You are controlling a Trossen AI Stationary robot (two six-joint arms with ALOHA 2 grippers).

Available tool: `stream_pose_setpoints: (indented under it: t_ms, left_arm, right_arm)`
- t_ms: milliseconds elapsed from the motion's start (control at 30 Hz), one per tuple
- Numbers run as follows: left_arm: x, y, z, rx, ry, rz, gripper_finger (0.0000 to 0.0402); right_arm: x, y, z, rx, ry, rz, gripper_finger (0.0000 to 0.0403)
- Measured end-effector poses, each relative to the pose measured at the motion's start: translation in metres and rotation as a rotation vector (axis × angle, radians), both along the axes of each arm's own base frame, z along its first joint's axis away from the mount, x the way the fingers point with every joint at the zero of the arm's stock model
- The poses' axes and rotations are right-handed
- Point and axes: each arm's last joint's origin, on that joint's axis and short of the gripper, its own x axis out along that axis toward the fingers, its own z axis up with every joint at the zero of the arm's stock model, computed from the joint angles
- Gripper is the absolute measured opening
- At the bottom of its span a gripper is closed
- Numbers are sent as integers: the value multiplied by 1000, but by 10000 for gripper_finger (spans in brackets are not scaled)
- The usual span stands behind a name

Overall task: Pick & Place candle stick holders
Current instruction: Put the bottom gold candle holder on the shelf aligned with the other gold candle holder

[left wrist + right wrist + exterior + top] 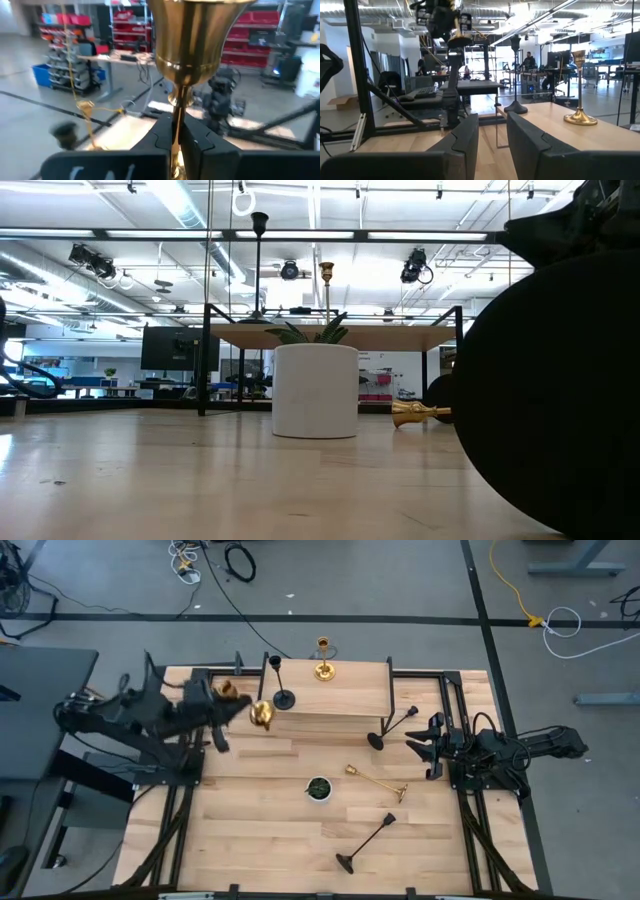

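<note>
Wooden surface (260, 830) carries white bowl (318, 788). Left claw (243, 712) clamped on gold candle stick holder (261, 714), lifted near raised shelf (340, 700). Right claw (418, 736) waits, fingers apart, empty.

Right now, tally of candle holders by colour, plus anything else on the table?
Gold holders: 3 (shelf, left pincer's, table)
Black holders: 3 (shelf, leaning, table)
White bowl: 1
Total: 7

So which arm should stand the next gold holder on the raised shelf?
Left, probably. The left gripper is already shut on a gold candle stick holder beside the shelf; the right gripper is open and empty at the table's right edge.
</note>
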Motion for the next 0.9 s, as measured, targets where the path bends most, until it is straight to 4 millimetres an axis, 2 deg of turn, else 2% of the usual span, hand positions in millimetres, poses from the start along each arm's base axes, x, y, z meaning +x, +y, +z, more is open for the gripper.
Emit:
stream_pose_setpoints:
  t_ms: [300, 500, 667, 900]
  left_arm:
    - [-11, 32, 28, 102, -5, 161, 14]
    - [-18, 56, 36, 145, -4, 266, 14]
    - [-21, 78, 35, 154, 12, 301, 14]
    - [-9, 121, 24, 112, 80, 288, 14]
  right_arm:
    - [-1, 0, 3, -23, -27, -7, 103]
    - [-1, 0, 4, -31, -34, -10, 103]
    - [-1, 0, 4, -32, -36, -10, 103]
    - [-1, 0, 5, -42, -41, -12, 103]
